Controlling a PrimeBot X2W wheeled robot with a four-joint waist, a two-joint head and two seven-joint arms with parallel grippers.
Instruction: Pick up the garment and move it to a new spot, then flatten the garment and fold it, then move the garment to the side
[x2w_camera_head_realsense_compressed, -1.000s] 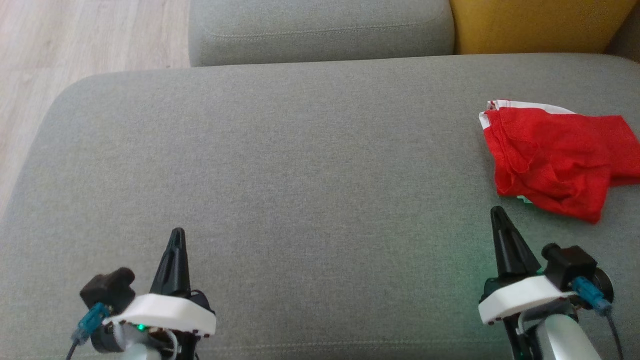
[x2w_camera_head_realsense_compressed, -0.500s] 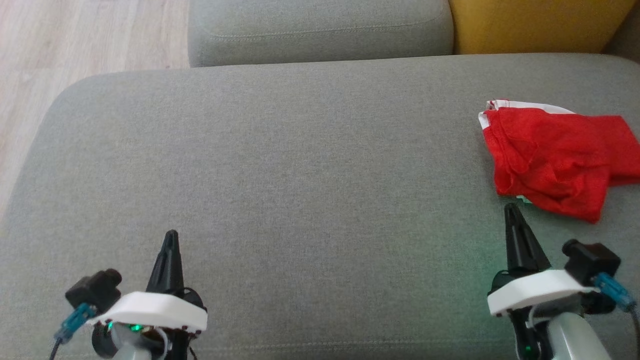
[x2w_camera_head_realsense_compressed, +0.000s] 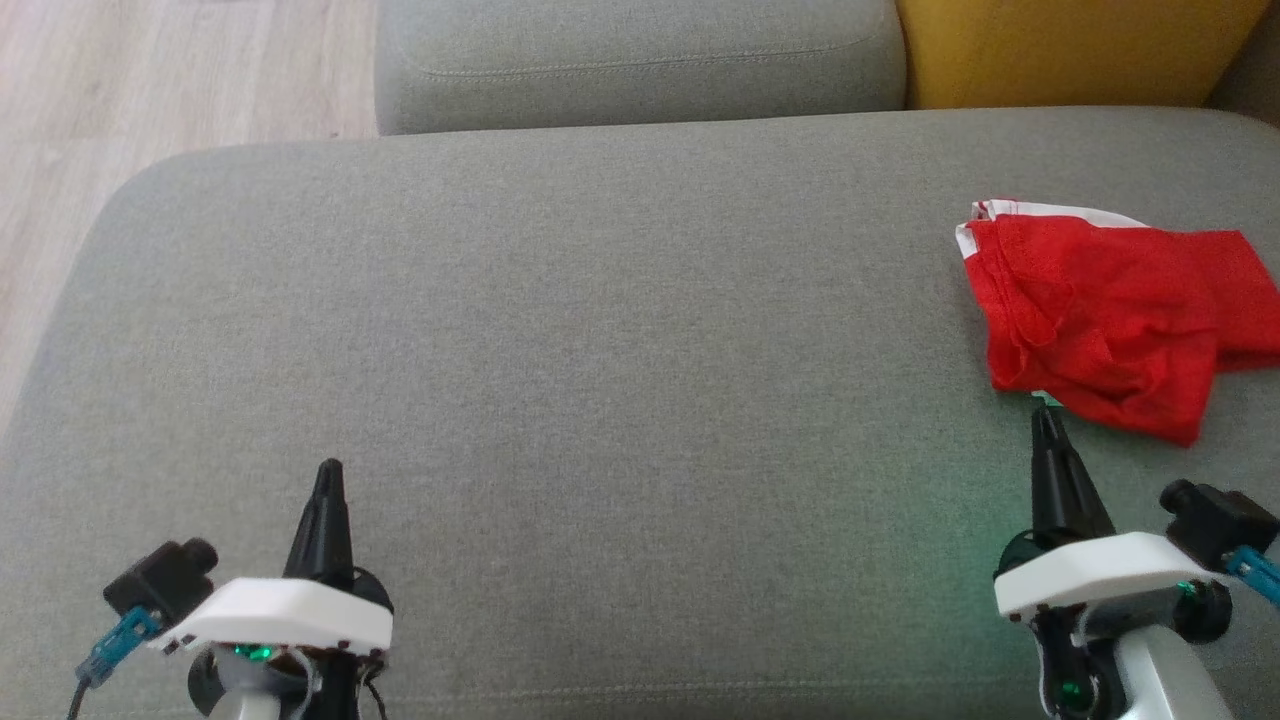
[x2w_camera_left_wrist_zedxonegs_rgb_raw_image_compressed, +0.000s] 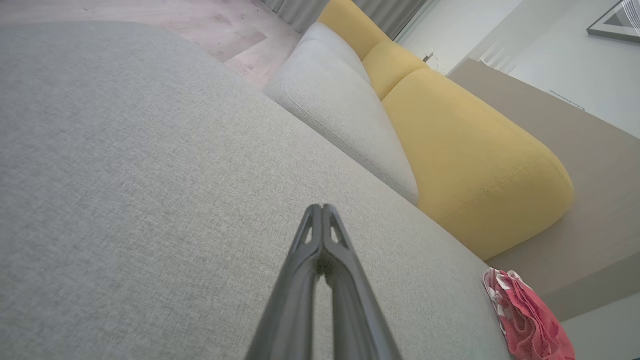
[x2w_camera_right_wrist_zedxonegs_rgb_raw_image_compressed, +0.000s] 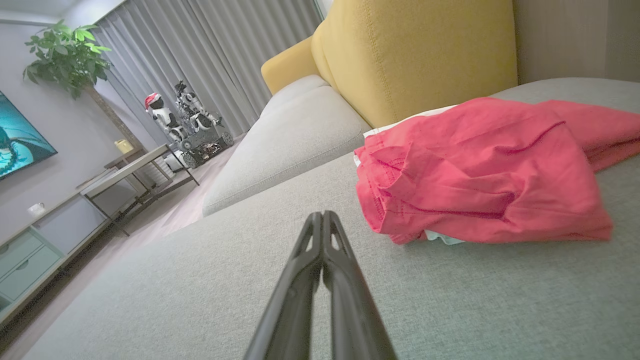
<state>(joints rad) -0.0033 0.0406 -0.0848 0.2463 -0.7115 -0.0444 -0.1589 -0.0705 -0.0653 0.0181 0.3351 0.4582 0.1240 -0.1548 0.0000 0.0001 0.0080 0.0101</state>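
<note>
A crumpled red garment (x2w_camera_head_realsense_compressed: 1110, 315) with a white band lies bunched at the far right of the grey sofa seat (x2w_camera_head_realsense_compressed: 600, 330). It also appears as a red heap (x2w_camera_right_wrist_zedxonegs_rgb_raw_image_compressed: 480, 170) in the right wrist view and as a small red bundle (x2w_camera_left_wrist_zedxonegs_rgb_raw_image_compressed: 525, 320) at the lower right of the left wrist view. My right gripper (x2w_camera_head_realsense_compressed: 1046, 415) is shut and empty, its tip just short of the garment's near edge. My left gripper (x2w_camera_head_realsense_compressed: 329, 470) is shut and empty at the lower left, far from the garment.
A grey back cushion (x2w_camera_head_realsense_compressed: 640, 60) and a yellow cushion (x2w_camera_head_realsense_compressed: 1080, 50) line the far side of the seat. Wooden floor (x2w_camera_head_realsense_compressed: 150, 80) lies beyond the seat's left edge. In the right wrist view a low table (x2w_camera_right_wrist_zedxonegs_rgb_raw_image_compressed: 130, 175) and a plant (x2w_camera_right_wrist_zedxonegs_rgb_raw_image_compressed: 70, 55) stand across the room.
My right gripper has moved right and forward, ending close to the garment's near edge. My left gripper has drifted a little left and back. The garment has not moved.
</note>
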